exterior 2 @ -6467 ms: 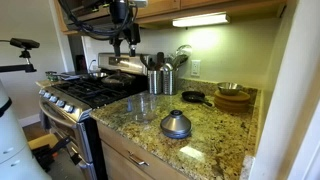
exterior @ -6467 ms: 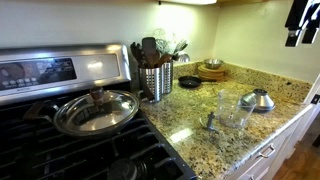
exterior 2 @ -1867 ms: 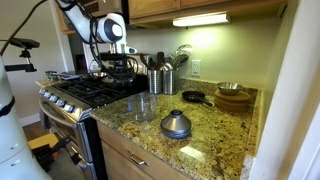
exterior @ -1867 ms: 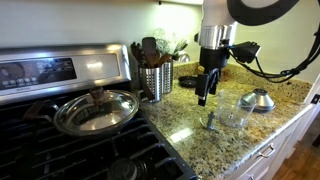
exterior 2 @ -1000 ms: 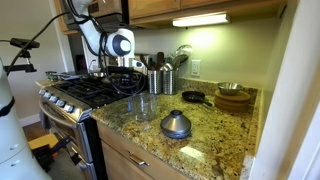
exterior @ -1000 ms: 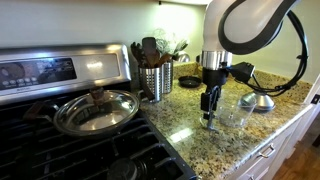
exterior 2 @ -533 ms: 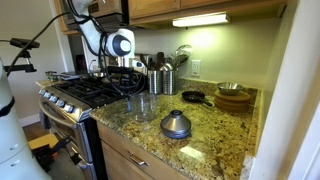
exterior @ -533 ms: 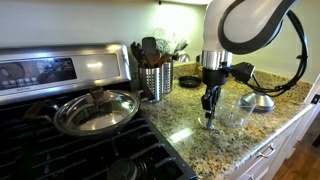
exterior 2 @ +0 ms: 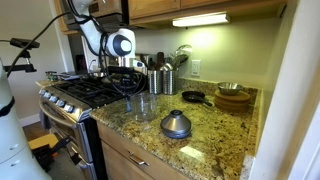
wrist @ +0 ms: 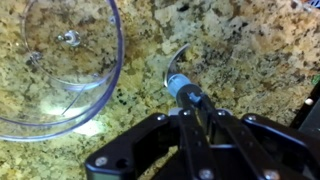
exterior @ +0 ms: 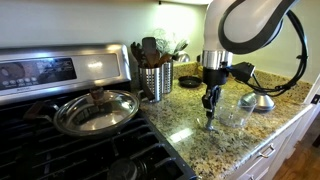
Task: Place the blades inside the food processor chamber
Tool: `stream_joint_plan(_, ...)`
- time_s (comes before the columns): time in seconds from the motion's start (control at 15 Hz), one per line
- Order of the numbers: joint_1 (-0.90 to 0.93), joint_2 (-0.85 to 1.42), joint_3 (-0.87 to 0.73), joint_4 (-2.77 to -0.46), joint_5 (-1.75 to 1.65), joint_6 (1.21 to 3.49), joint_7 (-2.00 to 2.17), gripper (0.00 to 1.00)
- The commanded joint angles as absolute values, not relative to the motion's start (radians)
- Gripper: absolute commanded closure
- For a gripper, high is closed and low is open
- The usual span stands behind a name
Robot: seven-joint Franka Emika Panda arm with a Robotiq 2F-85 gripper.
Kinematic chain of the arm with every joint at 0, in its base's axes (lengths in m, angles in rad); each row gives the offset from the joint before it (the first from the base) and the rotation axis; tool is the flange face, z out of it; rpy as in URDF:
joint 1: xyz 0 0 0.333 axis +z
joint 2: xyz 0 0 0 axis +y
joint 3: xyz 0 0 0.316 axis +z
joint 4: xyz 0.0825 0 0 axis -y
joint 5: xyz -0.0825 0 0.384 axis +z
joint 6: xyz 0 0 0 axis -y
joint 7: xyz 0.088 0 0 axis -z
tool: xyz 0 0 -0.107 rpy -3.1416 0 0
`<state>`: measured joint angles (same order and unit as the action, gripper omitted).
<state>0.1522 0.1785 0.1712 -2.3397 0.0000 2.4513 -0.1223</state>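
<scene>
The blades [wrist: 176, 76], a small grey piece with a curved metal blade at the base, stand on the speckled granite counter. Their short shaft runs up between my fingers in the wrist view. My gripper [wrist: 194, 104] is shut on that shaft. The food processor chamber [wrist: 104, 82], a clear plastic bowl with a post in its middle, stands just beside the blades. In both exterior views the gripper [exterior: 209, 104] [exterior 2: 131, 92] points straight down, with the blades [exterior: 210, 122] under it and the chamber [exterior: 234, 110] [exterior 2: 143, 106] next to it.
A grey dome-shaped piece [exterior: 258, 100] [exterior 2: 176, 124] sits on the counter past the chamber. A steel utensil holder [exterior: 155, 80], a small dark pan [exterior: 189, 82] and wooden bowls [exterior: 211, 69] stand toward the back. A lidded pan [exterior: 96, 111] rests on the stove. The counter edge [exterior: 262, 148] is close.
The arm came down over the blades and then stayed in place. Over the last second the jaws closed onto the blades' shaft.
</scene>
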Motion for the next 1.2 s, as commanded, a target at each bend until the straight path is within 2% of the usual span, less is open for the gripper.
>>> stream_joint_plan(0.0, 0.144, 0.165, 0.173, -2.339, 0.014, 2.458, -0.145, 0.92)
stream_joint_plan(0.47, 0.146, 0.077, 0.183, -2.329, 0.023, 2.367, -0.17, 0.92)
stream_joint_plan(1.13, 0.145, -0.178, 0.155, -2.299, -0.023, 2.098, -0.141, 0.92)
